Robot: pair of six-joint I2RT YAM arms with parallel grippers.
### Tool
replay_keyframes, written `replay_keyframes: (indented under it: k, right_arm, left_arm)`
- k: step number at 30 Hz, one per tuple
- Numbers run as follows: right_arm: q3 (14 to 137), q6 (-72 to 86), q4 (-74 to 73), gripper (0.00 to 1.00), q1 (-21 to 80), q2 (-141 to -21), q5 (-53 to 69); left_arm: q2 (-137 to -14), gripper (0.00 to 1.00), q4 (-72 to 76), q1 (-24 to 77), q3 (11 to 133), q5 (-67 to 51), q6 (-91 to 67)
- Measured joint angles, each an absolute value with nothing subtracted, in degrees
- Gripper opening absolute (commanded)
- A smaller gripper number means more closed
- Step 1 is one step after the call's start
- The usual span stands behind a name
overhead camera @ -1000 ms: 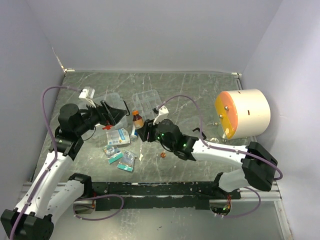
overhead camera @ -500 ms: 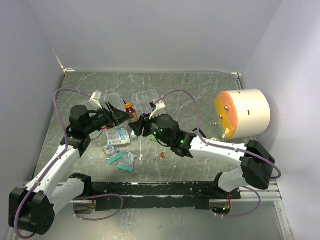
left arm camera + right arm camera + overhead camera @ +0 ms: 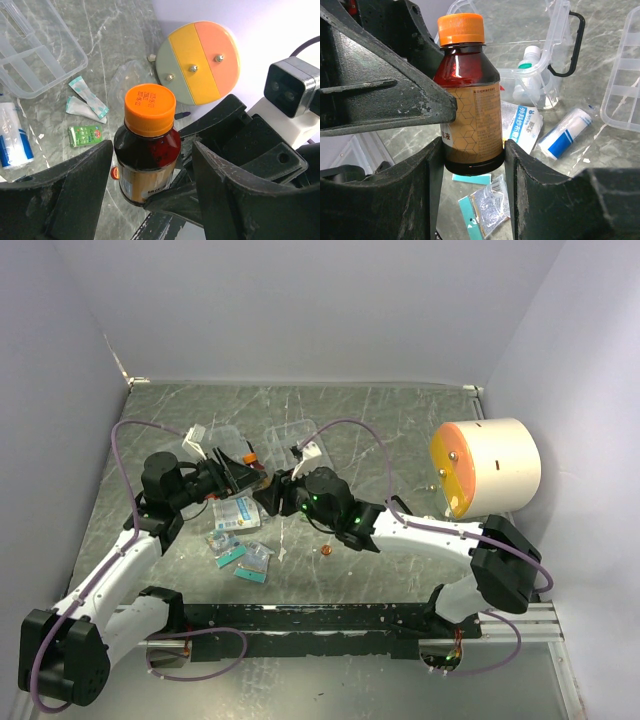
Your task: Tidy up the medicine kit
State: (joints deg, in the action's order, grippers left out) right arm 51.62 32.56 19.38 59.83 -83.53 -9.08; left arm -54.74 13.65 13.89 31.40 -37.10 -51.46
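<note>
Right wrist view: amber bottle (image 3: pixel 470 100) clamped in right hand (image 3: pixel 472 152), raised off tabletop (image 3: pixel 615 140); left hand (image 3: pixel 150 162) spread either side. Medicine kit (image 3: pixel 540 55) set behind bottle on tabletop. Judged light, stiff, slick; best taken by black handle (image 3: pixel 576 42).

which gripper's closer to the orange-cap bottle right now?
Right. The right gripper is clamped on the lower body of the bottle. The left gripper is open with a finger on either side of it; whether it touches can't be told.
</note>
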Motion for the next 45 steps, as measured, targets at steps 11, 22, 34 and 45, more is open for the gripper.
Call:
replay_keyframes:
  k: [11, 22, 34, 45]
  right_arm:
    - [52.07, 33.06, 19.07, 0.58, 59.57, -84.6, -7.38]
    - [50.83, 33.61, 18.55, 0.63, 59.53, -82.0, -7.25]
    - [46.83, 34.37, 18.37, 0.63, 59.4, -77.21, -8.6]
    - [44.88, 34.52, 18.46, 0.63, 59.35, -75.81, -9.82]
  left_arm:
    - [-54.61, 0.55, 11.46, 14.0, 31.44, -35.09, -48.77]
    - [-53.52, 0.52, -3.25, 14.09, 37.78, -24.25, -41.36]
    - [-55.13, 0.51, -18.0, 14.09, 48.47, -2.02, -36.45]
    - [-66.67, 0.52, -25.12, 11.35, 56.1, 8.91, -34.02]
